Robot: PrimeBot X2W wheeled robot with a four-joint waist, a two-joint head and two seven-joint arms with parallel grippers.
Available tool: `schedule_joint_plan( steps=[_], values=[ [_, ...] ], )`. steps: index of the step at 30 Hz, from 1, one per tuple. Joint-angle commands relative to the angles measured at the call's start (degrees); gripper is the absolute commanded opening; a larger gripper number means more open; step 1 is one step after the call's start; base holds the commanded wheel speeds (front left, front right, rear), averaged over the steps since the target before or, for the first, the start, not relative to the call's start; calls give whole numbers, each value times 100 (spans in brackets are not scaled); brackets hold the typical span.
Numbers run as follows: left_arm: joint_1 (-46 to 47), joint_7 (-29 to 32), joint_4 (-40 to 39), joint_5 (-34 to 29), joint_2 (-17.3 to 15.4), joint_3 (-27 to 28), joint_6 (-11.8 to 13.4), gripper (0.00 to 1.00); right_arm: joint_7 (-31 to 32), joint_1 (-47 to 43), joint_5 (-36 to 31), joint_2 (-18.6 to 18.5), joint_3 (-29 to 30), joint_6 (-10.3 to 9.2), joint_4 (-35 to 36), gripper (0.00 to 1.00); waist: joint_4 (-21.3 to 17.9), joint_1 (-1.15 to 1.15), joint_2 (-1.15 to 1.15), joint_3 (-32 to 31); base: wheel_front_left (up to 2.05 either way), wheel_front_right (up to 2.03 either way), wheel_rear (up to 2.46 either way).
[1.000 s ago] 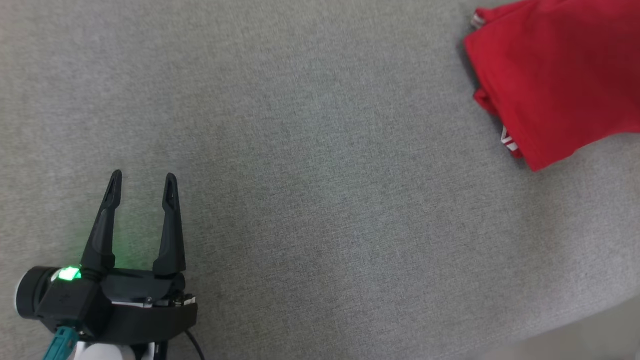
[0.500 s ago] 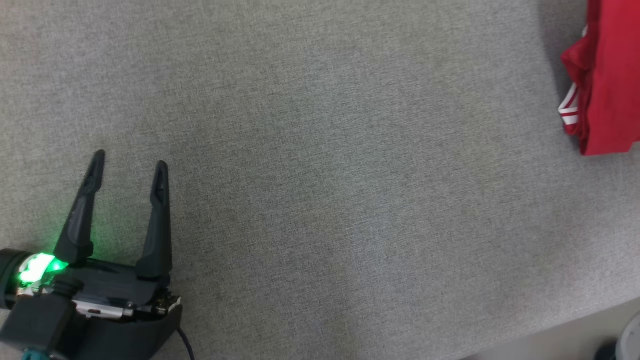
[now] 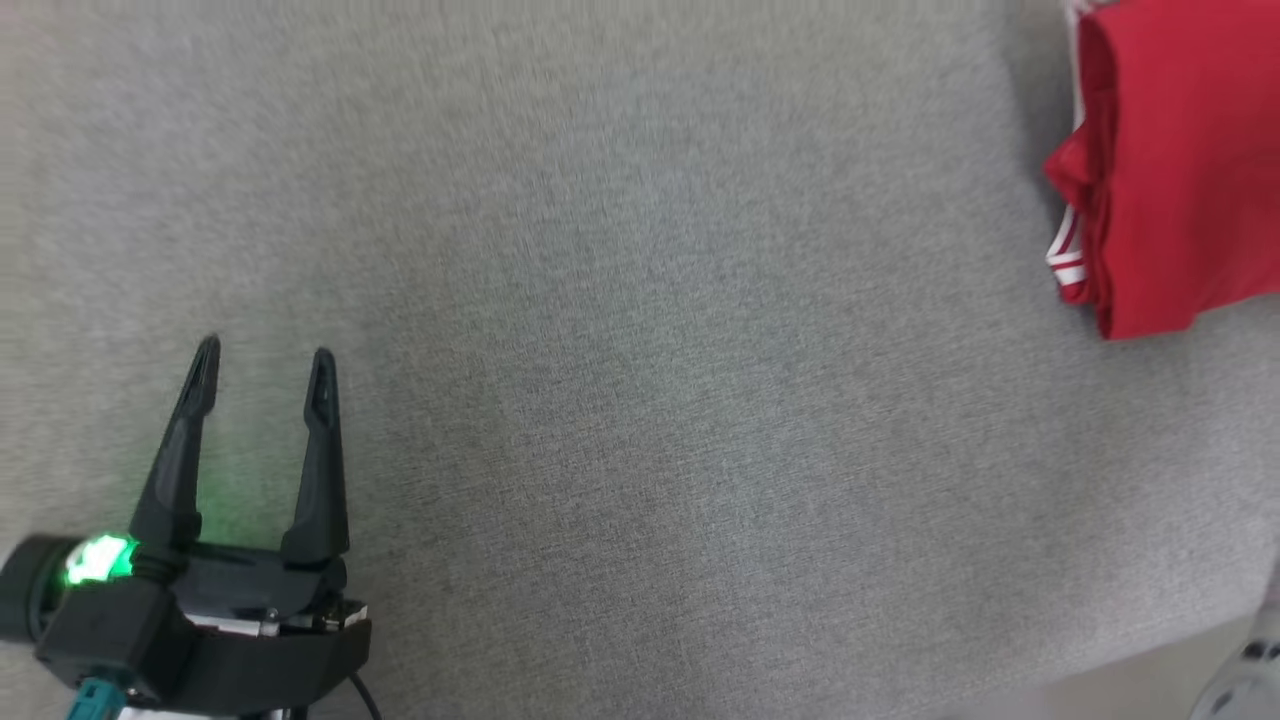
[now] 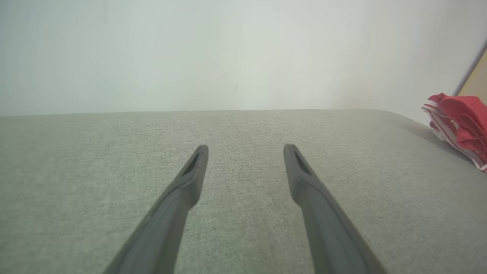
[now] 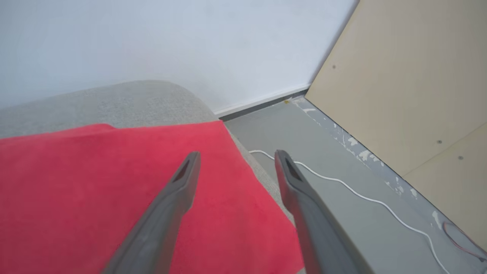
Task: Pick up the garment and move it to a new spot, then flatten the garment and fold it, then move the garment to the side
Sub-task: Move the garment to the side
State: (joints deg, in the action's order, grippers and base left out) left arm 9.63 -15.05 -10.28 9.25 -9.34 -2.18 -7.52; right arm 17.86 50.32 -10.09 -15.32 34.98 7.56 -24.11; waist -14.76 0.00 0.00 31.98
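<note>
The garment (image 3: pixel 1170 170) is red with white stripes at one hem, folded into a compact stack at the far right of the grey surface (image 3: pixel 640 300). It also shows as a small red pile, the garment (image 4: pixel 460 121), at the right edge of the left wrist view. In the right wrist view the garment (image 5: pixel 95 190) lies flat under my right gripper (image 5: pixel 236 160), whose fingers stand open above its edge with nothing between them. My left gripper (image 3: pixel 262 362) is open at the lower left, far from the cloth, and my left gripper (image 4: pixel 245 148) holds nothing.
The grey padded surface ends at a rounded edge (image 5: pixel 243 148) just beside the garment. Beyond it lies grey floor with a white cable (image 5: pixel 361 194), a white wall and a beige panel (image 5: pixel 411 87). A pale rounded object (image 3: pixel 1245 670) shows at the lower right corner.
The head camera stayed nearly still, while the garment shifted. The right gripper's fingers now stand apart above the garment, which lies released and folded on the surface. The left gripper stays open.
</note>
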Motion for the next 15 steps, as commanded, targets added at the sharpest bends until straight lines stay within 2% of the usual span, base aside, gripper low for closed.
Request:
schedule_joint_plan(
  steps=[1,5,9,10,15],
  values=[
    [-107,-13,72,-17,70,52,33,100,-130,-186,153,76,-103,-17,48,100,96,0,0,-449,0,0,0],
    [-310,-13,433,76,327,165,62,100,-606,-798,614,271,-741,-17,372,100,238,0,0,-958,0,0,0],
    [-469,-14,646,82,482,256,97,100,-960,-1595,1196,540,-1121,-17,1005,100,435,0,0,-1423,0,0,0],
    [-572,-14,729,101,544,316,138,100,-1087,-2045,1406,615,-1319,-17,1346,100,530,0,0,-1617,0,0,0],
    [-772,-14,973,182,621,447,211,100,-1414,-3135,1653,795,-1720,-16,1995,100,784,0,0,-2055,0,0,0]
  ],
)
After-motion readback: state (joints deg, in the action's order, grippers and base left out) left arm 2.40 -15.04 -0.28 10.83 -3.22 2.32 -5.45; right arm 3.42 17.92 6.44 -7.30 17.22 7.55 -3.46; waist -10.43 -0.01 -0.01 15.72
